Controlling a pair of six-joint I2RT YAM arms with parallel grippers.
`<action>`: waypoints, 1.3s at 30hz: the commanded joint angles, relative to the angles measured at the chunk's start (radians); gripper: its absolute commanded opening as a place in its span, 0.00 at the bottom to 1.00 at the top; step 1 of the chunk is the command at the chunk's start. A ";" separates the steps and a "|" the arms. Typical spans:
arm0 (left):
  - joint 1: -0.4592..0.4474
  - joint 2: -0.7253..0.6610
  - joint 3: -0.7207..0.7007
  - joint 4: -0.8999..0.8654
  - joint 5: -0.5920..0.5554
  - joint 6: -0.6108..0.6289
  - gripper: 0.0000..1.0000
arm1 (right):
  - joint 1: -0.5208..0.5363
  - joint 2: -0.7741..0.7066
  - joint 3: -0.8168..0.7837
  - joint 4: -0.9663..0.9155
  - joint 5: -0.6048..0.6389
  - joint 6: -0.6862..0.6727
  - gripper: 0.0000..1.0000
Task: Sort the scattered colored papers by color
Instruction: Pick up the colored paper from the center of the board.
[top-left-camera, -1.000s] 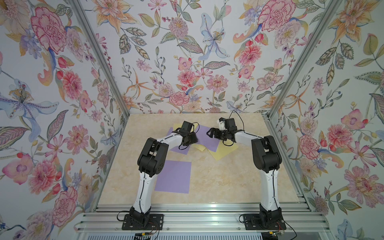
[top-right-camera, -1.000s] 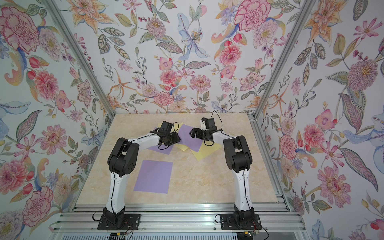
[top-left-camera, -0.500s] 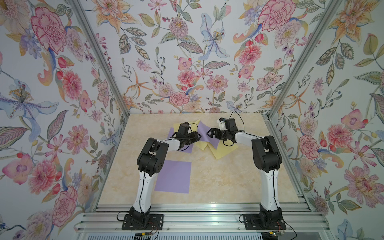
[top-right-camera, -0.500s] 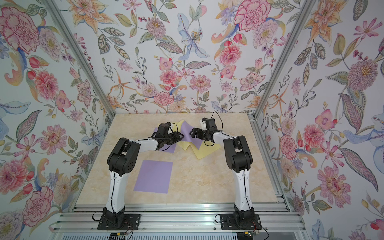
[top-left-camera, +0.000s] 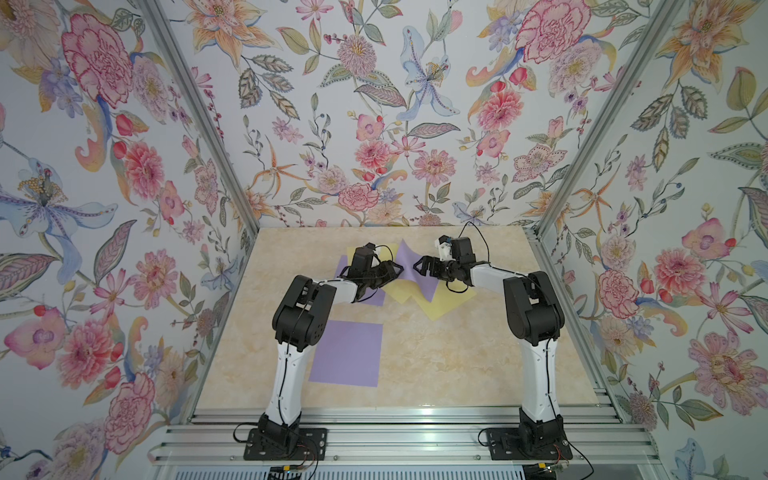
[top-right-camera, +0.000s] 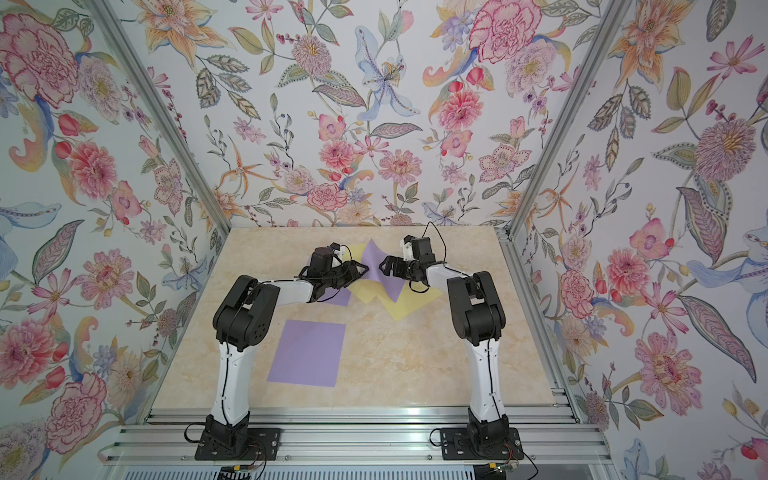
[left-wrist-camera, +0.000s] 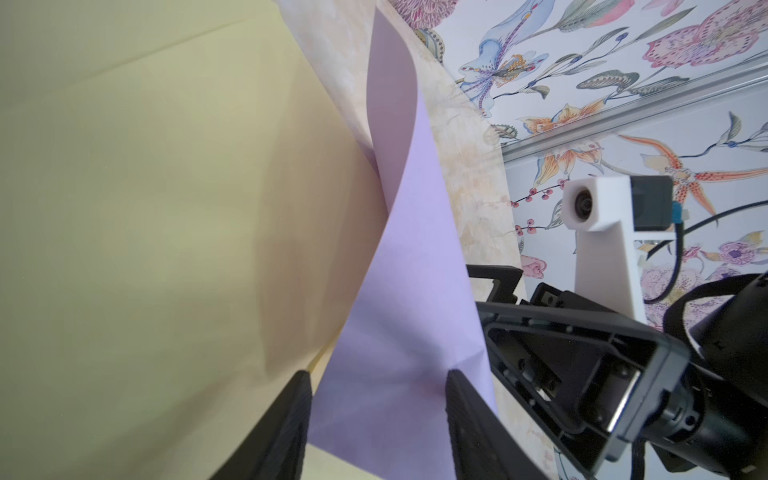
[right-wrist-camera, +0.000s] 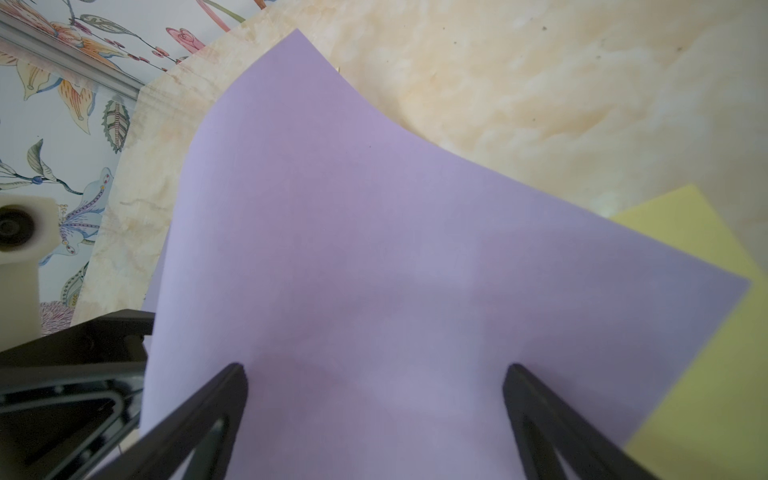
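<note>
Landmark: a thin pale lavender-purple rectangular paper sheet, the curled lavender sheet (top-left-camera: 409, 266), bows up off the beige marbled table (top-left-camera: 457, 365) with its far corner raised in both top views.
Left end effector: the left end effector (top-left-camera: 397, 269) sits just beside the curled lavender sheet. Its black fingers (left-wrist-camera: 291, 415) stand apart, released, and the left wrist view shows the sheet running between them.
Right end effector: the right end effector (top-left-camera: 419, 266) is on the opposite side of that sheet, spread wide and grasping nothing, with its tips over the lavender surface.
Yellow papers: a pale yellow paper sheet (top-left-camera: 399, 293) lies partly under the curled lavender sheet. A second yellow sheet (top-left-camera: 440, 309) shows beyond it, toward the right arm.
Other lavender paper: a flat lavender sheet (top-left-camera: 347, 353) lies alone, well apart from the curled lavender sheet, toward the arm bases.
</note>
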 joint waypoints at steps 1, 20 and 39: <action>0.009 0.032 0.009 0.151 0.040 -0.098 0.58 | -0.004 0.031 -0.033 -0.066 0.000 0.011 1.00; 0.036 0.085 0.091 0.163 0.161 0.012 0.92 | -0.004 0.034 -0.028 -0.066 -0.014 0.011 1.00; 0.070 0.230 0.317 0.020 0.200 0.135 0.85 | 0.000 0.035 -0.032 -0.063 -0.023 0.012 1.00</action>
